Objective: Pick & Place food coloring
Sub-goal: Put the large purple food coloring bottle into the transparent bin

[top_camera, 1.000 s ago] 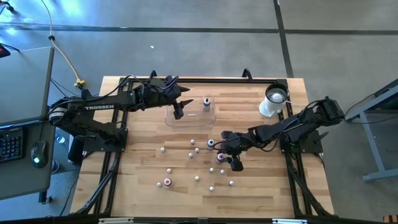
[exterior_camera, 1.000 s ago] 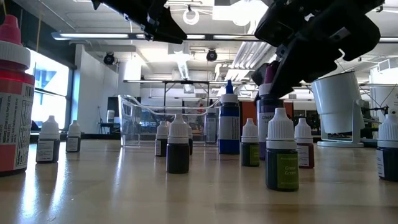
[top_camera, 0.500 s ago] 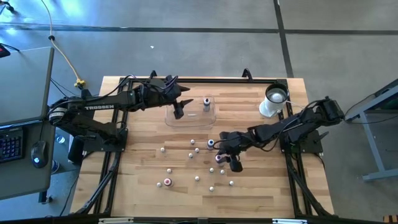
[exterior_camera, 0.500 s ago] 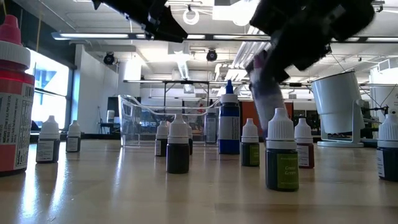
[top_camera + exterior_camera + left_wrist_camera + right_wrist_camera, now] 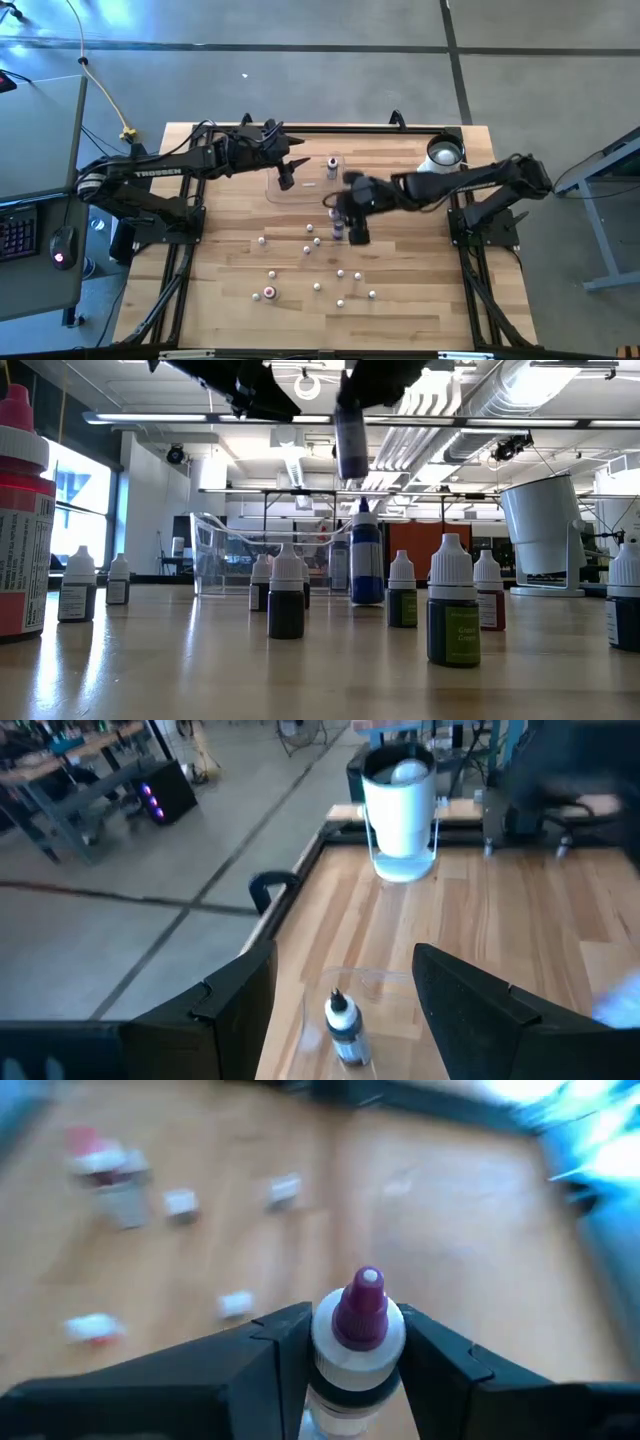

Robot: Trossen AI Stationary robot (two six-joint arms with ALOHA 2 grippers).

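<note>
Right gripper (image 5: 345, 1365) clamped on purple-tipped bottle (image 5: 358, 1330), lifted clear of table (image 5: 230, 300), near clear tray (image 5: 300, 190). In low view, held bottle (image 5: 350, 440) hangs above blue bottle (image 5: 367, 560). Left gripper (image 5: 345, 1005) spread wide, empty, above tray holding one bottle (image 5: 343, 1028). Other small bottles (image 5: 317, 287) scattered mid-table. White cup (image 5: 438, 165) at far right corner.

Ahead of me the clear tray (image 5: 305, 183) is nearly empty — my left gripper (image 5: 287, 172) hangs over it, one blue bottle (image 5: 332, 166) upright inside; scattered bottles (image 5: 316, 287) dot the near boards.
</note>
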